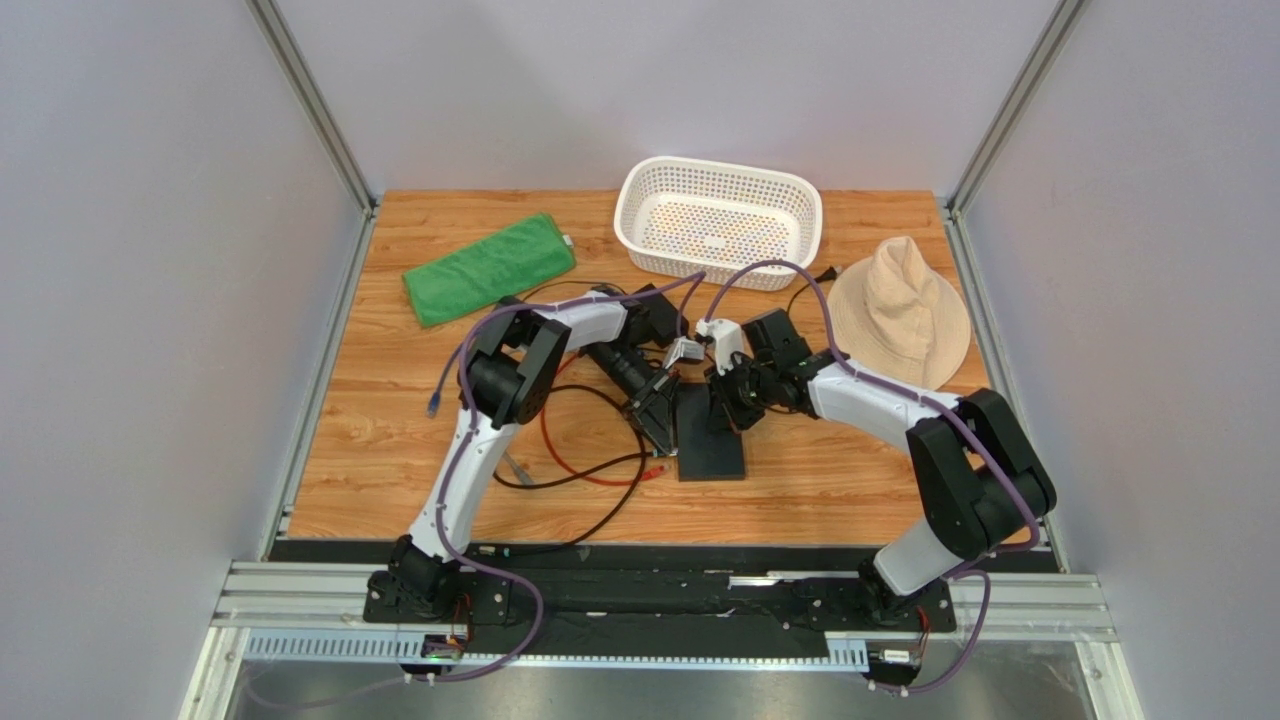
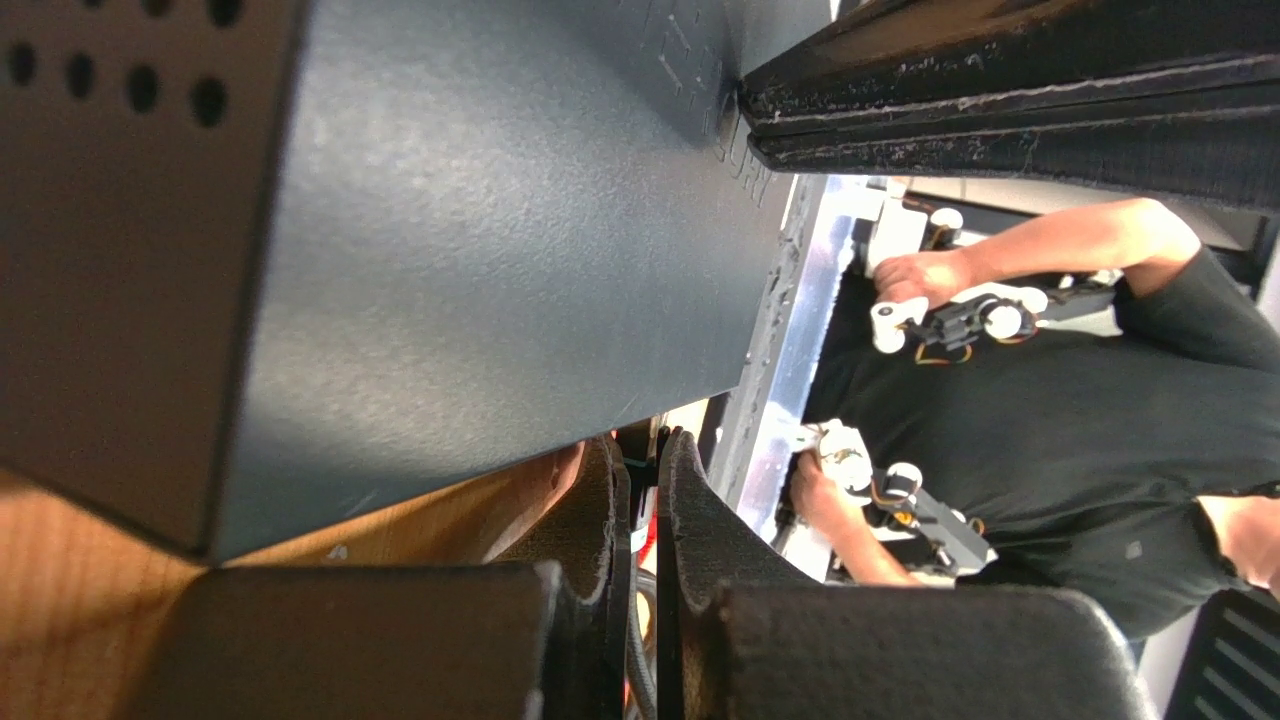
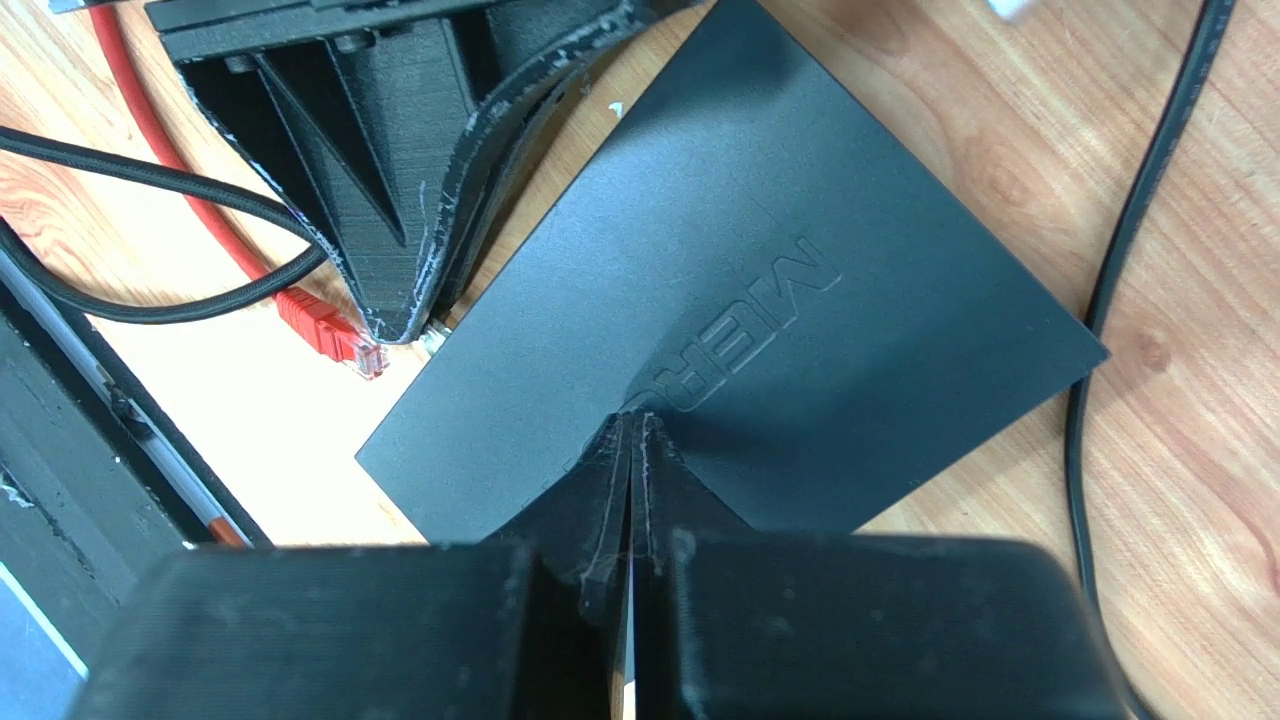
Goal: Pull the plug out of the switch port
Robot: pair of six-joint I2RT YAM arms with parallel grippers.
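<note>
The switch [image 1: 712, 447] is a flat matte-black slab lying on the wooden table; it also shows in the left wrist view [image 2: 451, 225] and in the right wrist view [image 3: 781, 300]. A red plug [image 3: 338, 338] on a red cable [image 1: 579, 450] lies at the switch's left edge. Its clear tip stops just short of that edge, so it does not sit in a port. My left gripper [image 1: 664, 435] [image 2: 642, 450] [image 3: 403, 318] is shut beside this plug. My right gripper [image 1: 732, 402] [image 3: 634, 428] is shut and empty, with its fingertips pressed on the switch's top face.
A white basket [image 1: 718, 218] stands at the back, a green cloth [image 1: 489, 267] at the back left and a beige hat [image 1: 902, 308] at the right. Black cables [image 1: 571, 495] loop left of the switch. Another black cord [image 3: 1120, 270] runs to its right.
</note>
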